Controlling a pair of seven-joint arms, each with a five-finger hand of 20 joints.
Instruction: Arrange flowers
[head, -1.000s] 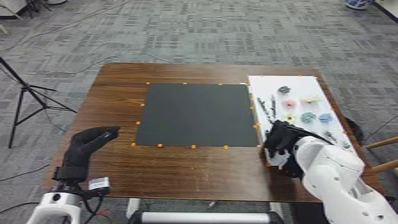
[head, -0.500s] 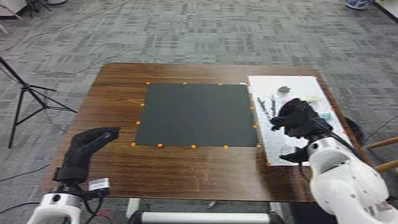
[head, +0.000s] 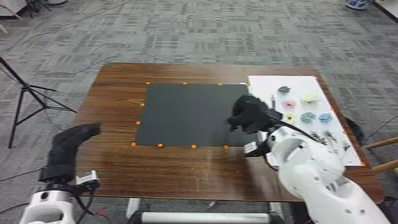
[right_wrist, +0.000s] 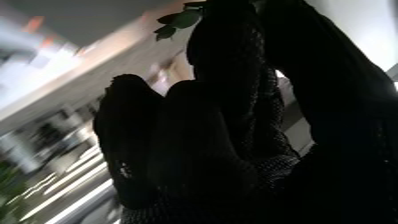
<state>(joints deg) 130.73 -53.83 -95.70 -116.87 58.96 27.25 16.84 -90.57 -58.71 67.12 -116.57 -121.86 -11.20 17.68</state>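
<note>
In the head view my right hand (head: 253, 114) is over the right edge of the dark mat (head: 182, 112). The right wrist view has green leaves (right_wrist: 185, 19) beside the fingertips of my right hand (right_wrist: 209, 145), whose thumb and finger pinch a leafy sprig. On the white board (head: 266, 81) lie a grey flower (head: 283, 89), a pink flower (head: 289, 103), a pale yellow flower (head: 309, 98), a teal flower (head: 307, 117) and a blue flower (head: 324, 117). My left hand (head: 69, 144) is open at the table's left edge.
Orange markers (head: 161, 145) line the mat on the brown table (head: 169, 172). A black tripod (head: 25, 89) stands on the floor to the left. Beyond the table's right side is part of a wooden chair (head: 384, 143).
My right hand has risen from the board's near left part over the flowers, then swung left to the mat. One dark stem at the board's left edge is now hidden from view. My left hand has shifted slightly left and turned.
</note>
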